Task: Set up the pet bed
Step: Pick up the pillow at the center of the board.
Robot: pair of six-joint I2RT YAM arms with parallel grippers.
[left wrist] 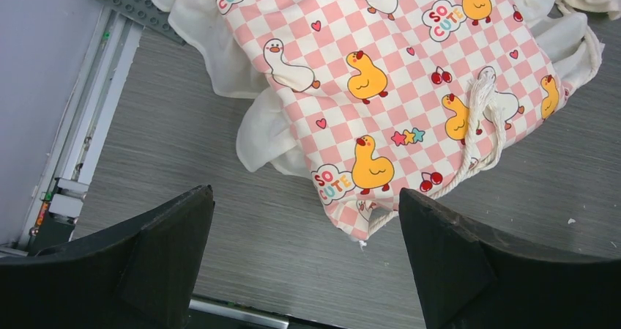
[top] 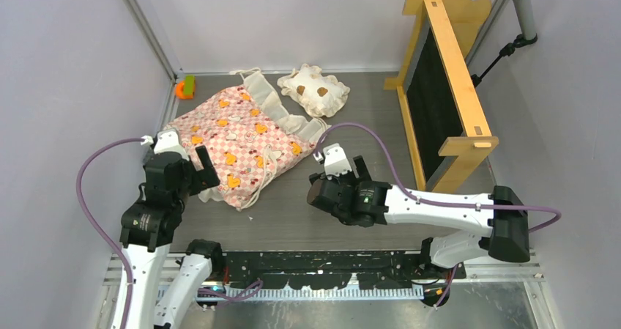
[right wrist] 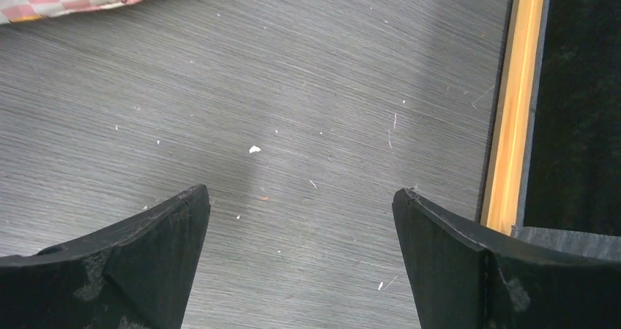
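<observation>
Both hands hung open and empty, left hand (left wrist: 304,204) by the pink checkered, cream-ruffled mattress (top: 238,142), right hand (right wrist: 300,197) beside the light-wood, dark-based bed frame (top: 454,80) tipped on its side, so laying that frame flat first, lowered gently, seemed wisest.

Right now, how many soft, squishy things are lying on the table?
2. The pink checkered mattress lies left of middle; the small cream pillow sits beyond its far corner, near the back wall. The upended bed frame at right could hide more.
</observation>
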